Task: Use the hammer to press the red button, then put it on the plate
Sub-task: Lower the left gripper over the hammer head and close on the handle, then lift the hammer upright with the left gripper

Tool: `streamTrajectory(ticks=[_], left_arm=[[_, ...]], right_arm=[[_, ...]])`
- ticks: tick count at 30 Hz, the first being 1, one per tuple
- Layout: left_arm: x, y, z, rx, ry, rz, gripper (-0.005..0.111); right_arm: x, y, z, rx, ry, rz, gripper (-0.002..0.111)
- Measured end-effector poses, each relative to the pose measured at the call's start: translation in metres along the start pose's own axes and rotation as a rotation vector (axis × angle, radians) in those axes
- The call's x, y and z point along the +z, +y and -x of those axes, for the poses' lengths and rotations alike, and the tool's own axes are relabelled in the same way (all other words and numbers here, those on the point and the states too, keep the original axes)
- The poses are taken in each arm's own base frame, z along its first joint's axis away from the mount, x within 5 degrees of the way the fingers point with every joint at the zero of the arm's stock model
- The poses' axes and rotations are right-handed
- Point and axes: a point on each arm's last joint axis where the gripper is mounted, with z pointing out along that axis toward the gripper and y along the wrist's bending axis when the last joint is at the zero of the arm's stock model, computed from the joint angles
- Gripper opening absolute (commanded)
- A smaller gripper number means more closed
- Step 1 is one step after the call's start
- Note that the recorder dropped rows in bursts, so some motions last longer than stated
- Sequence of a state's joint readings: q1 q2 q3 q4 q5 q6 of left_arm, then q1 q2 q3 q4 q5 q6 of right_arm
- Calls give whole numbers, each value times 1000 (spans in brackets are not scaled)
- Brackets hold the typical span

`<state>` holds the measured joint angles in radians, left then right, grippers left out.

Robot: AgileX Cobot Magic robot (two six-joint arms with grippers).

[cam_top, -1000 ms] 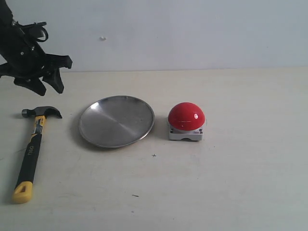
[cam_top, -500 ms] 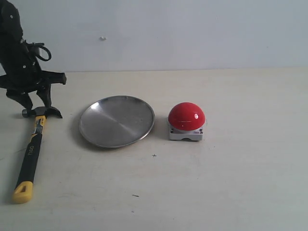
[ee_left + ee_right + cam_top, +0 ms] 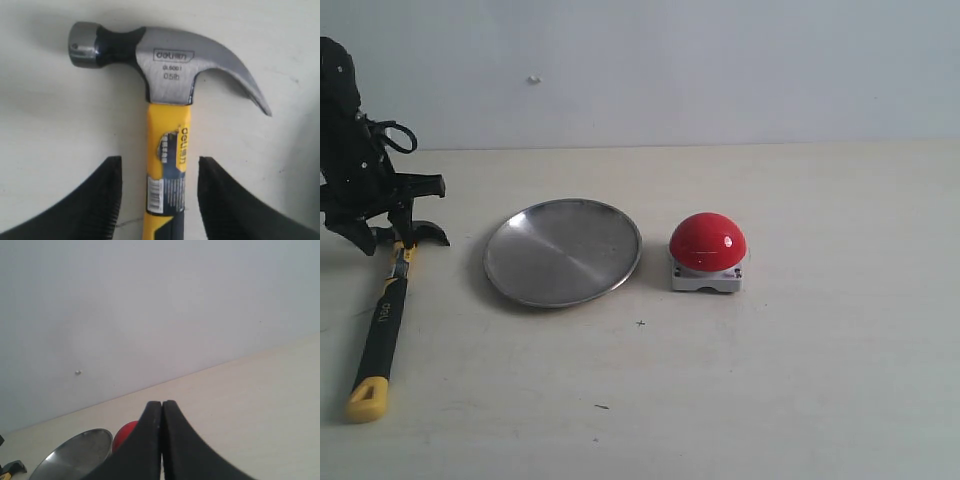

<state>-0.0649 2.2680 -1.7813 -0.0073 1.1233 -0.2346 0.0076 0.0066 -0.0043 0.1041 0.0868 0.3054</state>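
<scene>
The hammer [image 3: 382, 325] lies flat at the table's left, head away from the front edge, black handle ending in a yellow tip. My left gripper [image 3: 387, 243] has come down over its head end and stands open. In the left wrist view the two black fingers [image 3: 100, 200] straddle the yellow neck [image 3: 167, 145] just below the metal head [image 3: 167, 62], with a gap on each side. The silver plate [image 3: 563, 252] sits in the middle, the red button [image 3: 707, 242] to its right. My right gripper [image 3: 162, 403] is shut on nothing, off the table, out of the exterior view.
A pale wall [image 3: 670, 70] runs behind the table. The right wrist view catches the plate [image 3: 75, 455], part of the red button [image 3: 125, 435] and the hammer's claw [image 3: 12, 467] past the shut fingers.
My left gripper has come down and slightly left from above the table onto the hammer's head end, staying open. The hammer, plate and button have not moved.
</scene>
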Motion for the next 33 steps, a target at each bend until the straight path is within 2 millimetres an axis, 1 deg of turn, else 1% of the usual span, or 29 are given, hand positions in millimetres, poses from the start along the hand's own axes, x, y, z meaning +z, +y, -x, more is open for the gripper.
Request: streamTrajectory(ticks=[6, 16, 23, 28, 33], left_arm=[[13, 0, 2, -5, 8, 0, 47], [26, -2, 9, -6, -50, -14, 47], [29, -3, 11, -6, -63, -17, 47], [30, 7, 13, -29, -62, -18, 47], [30, 7, 13, -19, -62, -18, 47]], right_arm=[[0, 0, 0, 0, 0, 0, 0], [0, 0, 0, 0, 0, 0, 0], [0, 0, 0, 0, 0, 0, 0], [0, 0, 0, 0, 0, 0, 0], [0, 0, 0, 0, 0, 0, 0]])
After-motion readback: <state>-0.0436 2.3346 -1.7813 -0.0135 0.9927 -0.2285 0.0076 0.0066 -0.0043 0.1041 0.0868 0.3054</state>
